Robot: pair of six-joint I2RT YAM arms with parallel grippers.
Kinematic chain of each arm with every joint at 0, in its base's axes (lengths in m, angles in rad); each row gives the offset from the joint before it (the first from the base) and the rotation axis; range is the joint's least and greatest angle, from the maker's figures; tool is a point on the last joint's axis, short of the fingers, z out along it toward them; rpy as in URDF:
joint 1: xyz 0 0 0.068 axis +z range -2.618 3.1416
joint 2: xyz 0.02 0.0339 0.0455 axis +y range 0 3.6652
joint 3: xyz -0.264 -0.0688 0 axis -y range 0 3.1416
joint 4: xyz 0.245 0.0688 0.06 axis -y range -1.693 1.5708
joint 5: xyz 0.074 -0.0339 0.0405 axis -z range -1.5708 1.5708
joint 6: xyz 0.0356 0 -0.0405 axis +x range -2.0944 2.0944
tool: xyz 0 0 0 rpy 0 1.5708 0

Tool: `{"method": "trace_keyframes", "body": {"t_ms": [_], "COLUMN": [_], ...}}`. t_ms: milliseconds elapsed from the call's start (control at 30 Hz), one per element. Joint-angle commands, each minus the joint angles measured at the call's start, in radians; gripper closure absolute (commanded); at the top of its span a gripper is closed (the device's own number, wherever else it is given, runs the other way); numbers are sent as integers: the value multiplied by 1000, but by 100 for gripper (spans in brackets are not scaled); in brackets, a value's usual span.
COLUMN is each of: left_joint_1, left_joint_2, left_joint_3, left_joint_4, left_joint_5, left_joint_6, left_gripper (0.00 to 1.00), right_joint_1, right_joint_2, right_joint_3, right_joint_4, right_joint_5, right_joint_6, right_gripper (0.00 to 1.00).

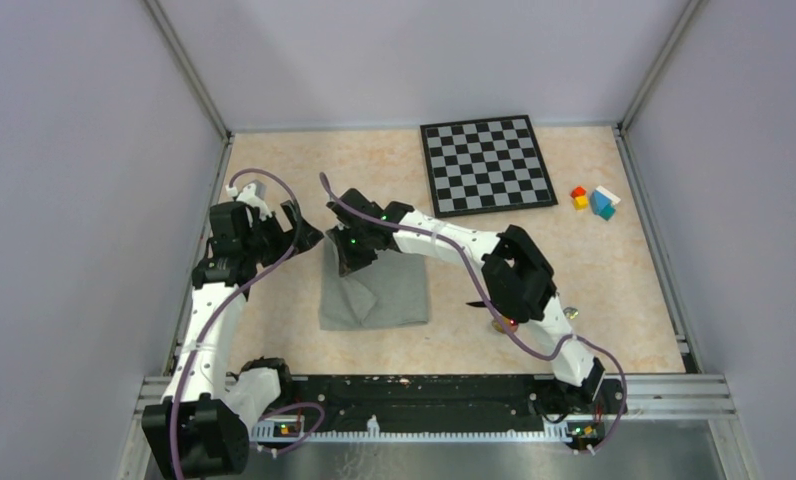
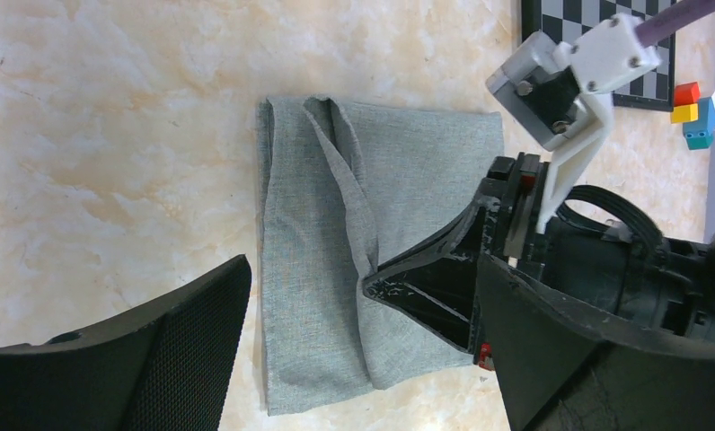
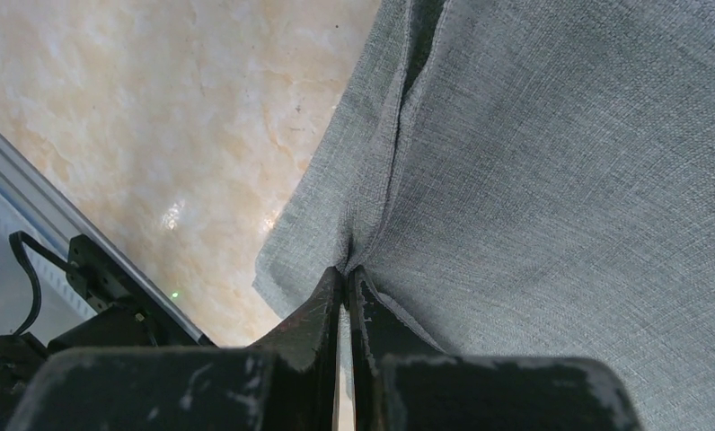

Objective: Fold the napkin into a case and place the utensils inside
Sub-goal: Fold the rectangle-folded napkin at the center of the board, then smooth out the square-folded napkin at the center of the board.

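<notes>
Napkin (image 1: pixel 379 295) lies mid-worktop (image 1: pixel 274 180), partly folded, one flap raised. We note right claw (image 3: pixel 347 274) pinched tight on that fold; left claw (image 1: pixel 296 232) spread wide, empty, just beside. Case unfinished; utensils (image 1: pixel 501 323), mostly hidden by right arm, not yet inside

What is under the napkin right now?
Only bare beige tabletop shows around the napkin, and nothing pokes out at its edges. The right gripper pinches a raised fold. Anything lying beneath it is covered.
</notes>
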Motion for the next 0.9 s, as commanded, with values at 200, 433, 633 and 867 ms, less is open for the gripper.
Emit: {"method": "trace_keyframes", "body": {"t_ms": [200, 433, 633, 867], "left_joint_1": [5, 5, 5, 3], "left_joint_2": [-10, -22, 4, 19], "left_joint_3": [8, 8, -32, -10], "left_joint_4": [29, 15, 52, 44], "left_joint_5": [-5, -2, 141, 178], "left_joint_6": [-4, 19, 20, 28], "left_gripper": [1, 1, 1, 1], "right_joint_1": [-27, -160, -180, -176], "right_joint_2": [47, -293, -372, -374], "right_joint_3": [4, -532, -677, -777], "right_joint_4": [200, 834, 697, 797], "right_joint_5": [-186, -490, -457, -428], "right_joint_6": [57, 323, 187, 229], "right_gripper": [69, 42, 39, 38]}}
